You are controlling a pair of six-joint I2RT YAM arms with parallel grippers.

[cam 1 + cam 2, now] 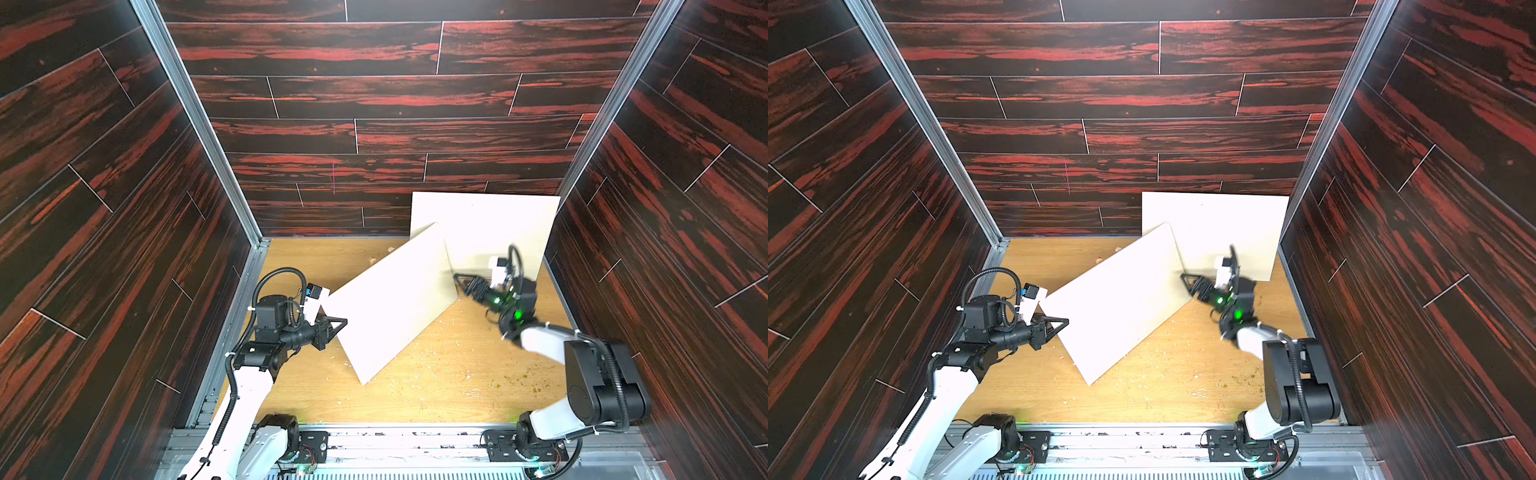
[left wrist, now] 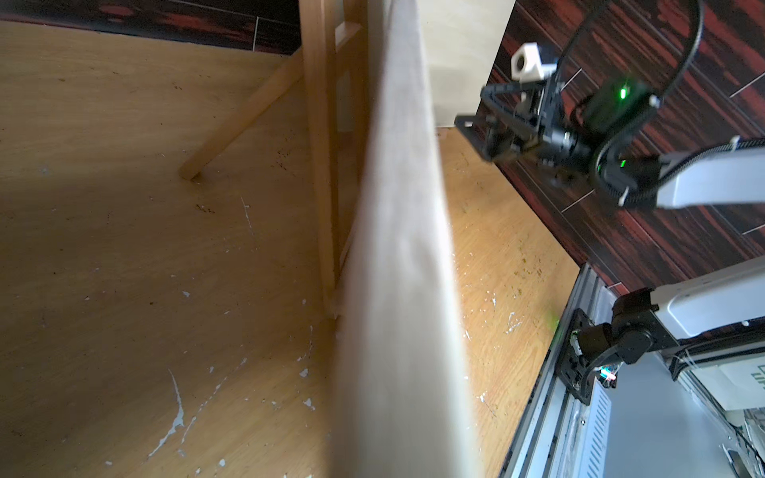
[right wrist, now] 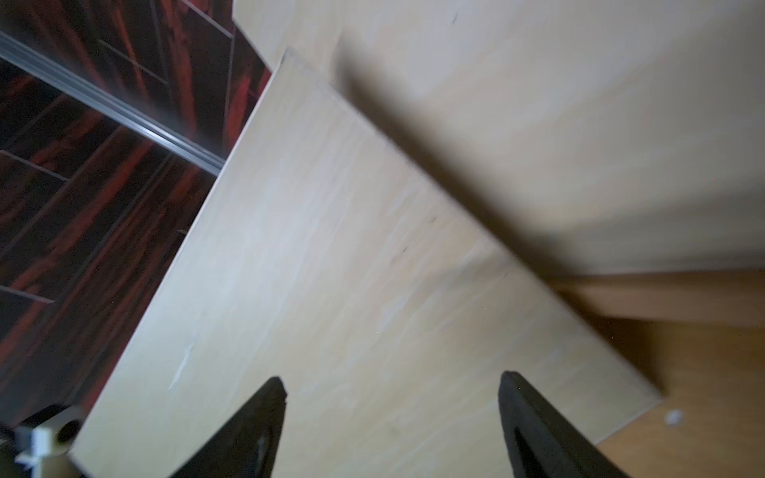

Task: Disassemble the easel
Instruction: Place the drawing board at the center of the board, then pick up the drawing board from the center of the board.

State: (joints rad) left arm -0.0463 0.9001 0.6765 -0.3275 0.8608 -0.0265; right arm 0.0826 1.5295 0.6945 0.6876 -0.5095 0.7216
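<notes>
The easel (image 2: 318, 124) is made of thin sticks of light brown wood. It is seen best in the left wrist view, standing just behind the pale board (image 1: 395, 303) that the left claw (image 1: 338, 324) is at. One back leg (image 2: 244, 120) is slanted down to the worktop (image 1: 436, 395), so the easel is judged to be not yet folded or taken apart. The pale board is flat, thin and smooth, with straight edges and sharp corners. It is leaned against the easel at a tilt, with one low corner down on the worktop. The left claw is shut, and the board's near edge seems to be pinched in it, though the claw's tips are not shown in its own wrist view. At the board's other end, the right claw (image 1: 459, 284) is placed just beside the edge, with its two black fingers (image 3: 265, 414) spread wide and nothing between them. So the work is judged to be near its start: the board is to be lifted away first, and then the wooden frame is to be taken down. Beyond the right claw, a second pale board (image 1: 486, 224) is stood against the back wall (image 1: 374, 95). Under both claws the worktop is yellow-brown wood, marked with white scratches (image 2: 176, 414) and sprinkled with small crumbs (image 1: 515, 380). That wall and the ones at the sides are covered with dark red and black planks.
</notes>
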